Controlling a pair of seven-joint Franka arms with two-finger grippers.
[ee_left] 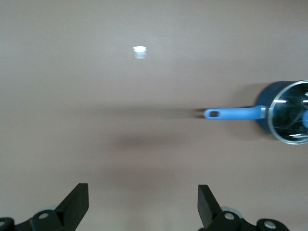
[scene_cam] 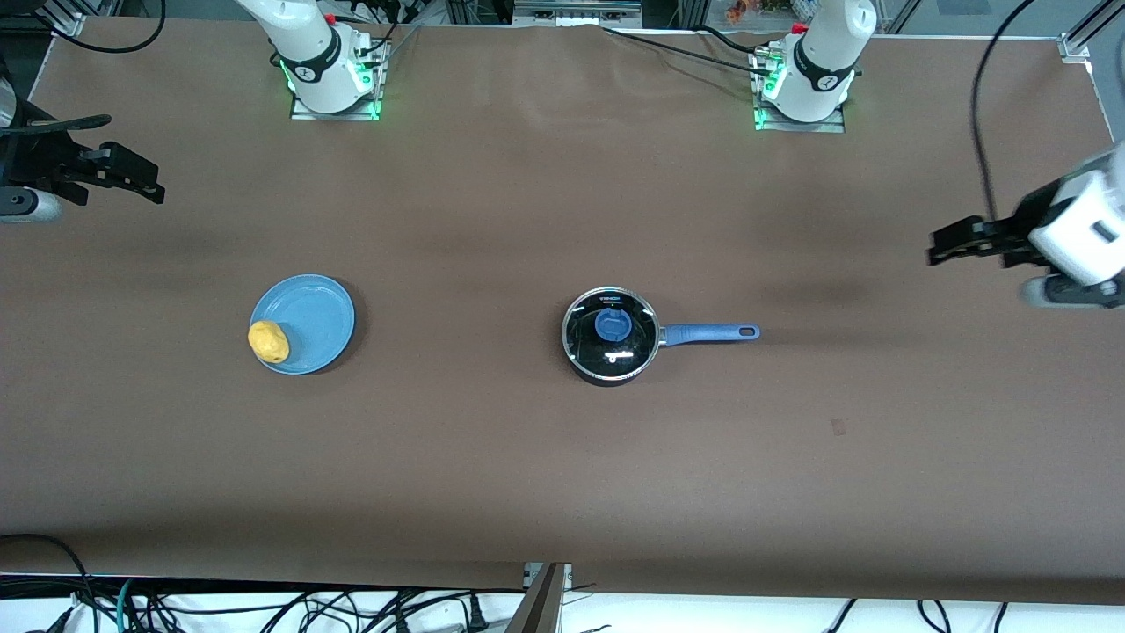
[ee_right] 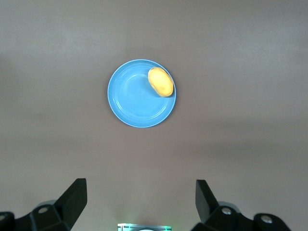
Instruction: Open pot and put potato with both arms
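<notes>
No readable text, labels or numbers appear anywhere. A small mark on the pot lid (scene_cam: 610, 327) is illegible.

Left gripper (scene_cam: 939, 246) at right edge of the front view, raised, fingers (ee_left: 77, 204) spread wide, empty. Right gripper (scene_cam: 149, 180) at left edge, upper part, raised, fingers (ee_right: 74, 197) spread wide, empty.

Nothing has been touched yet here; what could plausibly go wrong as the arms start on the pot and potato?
The potato sits at the plate's rim, so a nudge from the open right gripper might roll it off. The lid's knob is small; the open left gripper could slip or drag the pot.
</notes>
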